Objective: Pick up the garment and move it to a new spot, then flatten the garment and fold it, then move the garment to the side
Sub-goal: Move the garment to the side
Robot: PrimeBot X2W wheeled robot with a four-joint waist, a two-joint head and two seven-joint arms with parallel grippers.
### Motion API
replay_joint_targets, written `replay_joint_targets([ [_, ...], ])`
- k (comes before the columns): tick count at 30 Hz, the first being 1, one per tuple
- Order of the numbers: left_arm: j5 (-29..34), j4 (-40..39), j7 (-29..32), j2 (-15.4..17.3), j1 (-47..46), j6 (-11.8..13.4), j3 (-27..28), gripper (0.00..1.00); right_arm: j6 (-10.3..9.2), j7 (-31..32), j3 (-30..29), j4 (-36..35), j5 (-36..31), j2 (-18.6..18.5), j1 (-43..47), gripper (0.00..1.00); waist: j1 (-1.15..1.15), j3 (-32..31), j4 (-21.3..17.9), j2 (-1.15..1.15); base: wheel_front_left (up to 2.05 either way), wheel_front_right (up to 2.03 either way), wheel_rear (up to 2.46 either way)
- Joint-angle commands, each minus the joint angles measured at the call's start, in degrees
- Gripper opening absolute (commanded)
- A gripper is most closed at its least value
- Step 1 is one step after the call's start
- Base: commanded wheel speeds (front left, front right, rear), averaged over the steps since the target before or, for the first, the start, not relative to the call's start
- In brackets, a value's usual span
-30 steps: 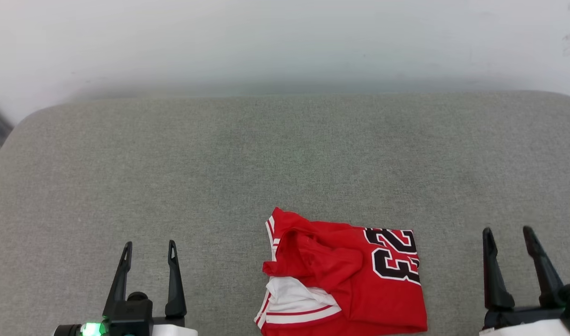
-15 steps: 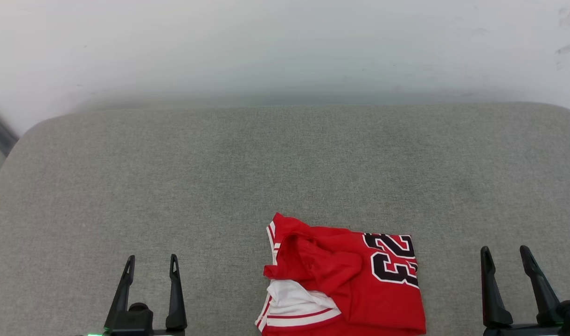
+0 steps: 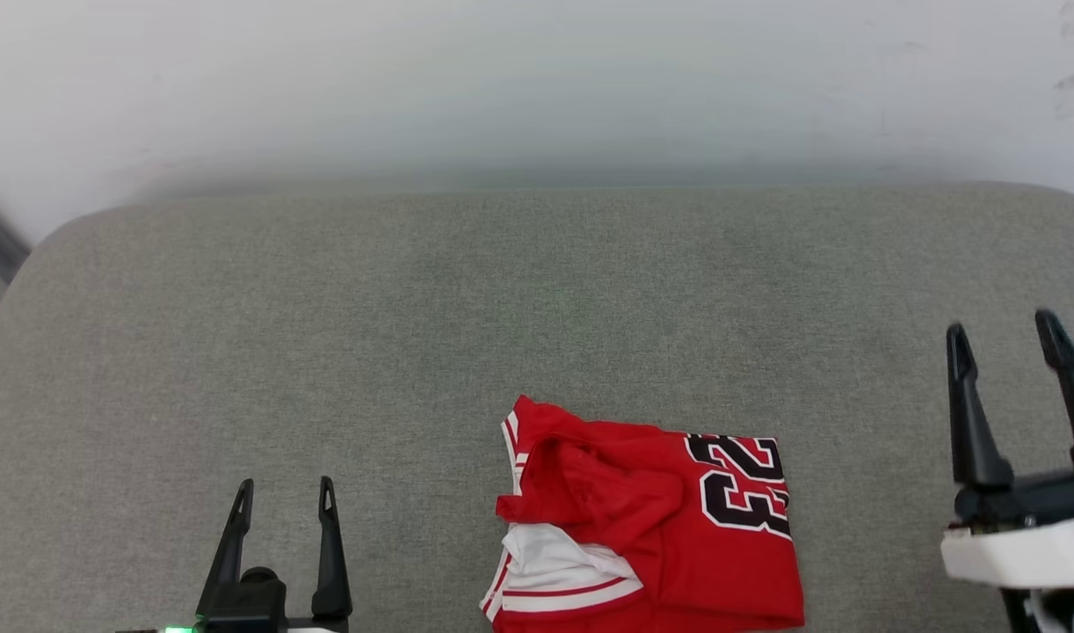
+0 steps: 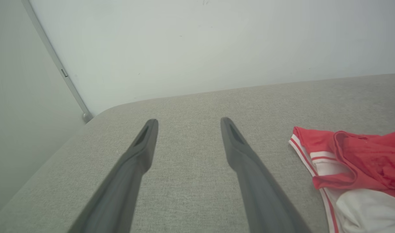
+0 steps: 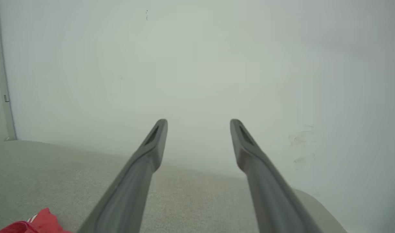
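Crumpled red garment [image 3: 678, 536] on nubby grey cushion [image 3: 414, 334]; L hand [image 3: 285, 483], R hand [image 3: 1001, 323] splayed wide, empty.

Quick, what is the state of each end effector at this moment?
Left end effector: open, holding nothing.
Right end effector: open, holding nothing.
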Motion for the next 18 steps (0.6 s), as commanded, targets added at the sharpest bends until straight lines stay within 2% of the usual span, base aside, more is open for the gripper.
replay_joint_targets([
  [1, 0.21, 0.03, -0.26, -0.16, -0.59, -0.1, 0.19, 1.0, -0.03, 0.18, 1.2, 0.86, 1.09, -2.28, -2.44, 1.0, 0.0, 0.29, 0.08, 0.0, 0.0, 0.0, 0.0],
  [4, 0.31, 0.07, -0.26, -0.3, -1.01, -0.2, 0.26, 1.0, -0.03, 7.7, 5.38, 2.69, 6.16, -6.74, -6.97, 1.0, 0.0, 0.76, 0.14, 0.0, 0.0, 0.0, 0.0],
  [10, 0.4, -0.03, -0.26, -0.61, -1.75, -0.53, 0.24, 1.0, -0.03, 33.8, 12.14, 5.11, 22.05, -15.53, -11.87, 1.0, 0.0, 2.2, 0.42, 0.0, 0.0, 0.0, 0.0],
  [14, 0.47, -0.15, -0.26, -0.89, -2.66, -0.71, 0.11, 1.0, -0.03, 48.95, 14.29, 7.48, 33.06, -19.72, -11.44, 1.0, 0.0, 3.54, 0.91, 0.0, 0.0, 0.0, 0.0],
  [18, 0.56, -0.16, -0.27, -1.04, -3.64, -0.95, -0.01, 1.0, -0.03, 58.16, 14.8, 9.39, 42.18, -20.87, -10.7, 1.0, 0.0, 5.3, 1.58, 0.0, 0.0, 0.0, 0.0],
])
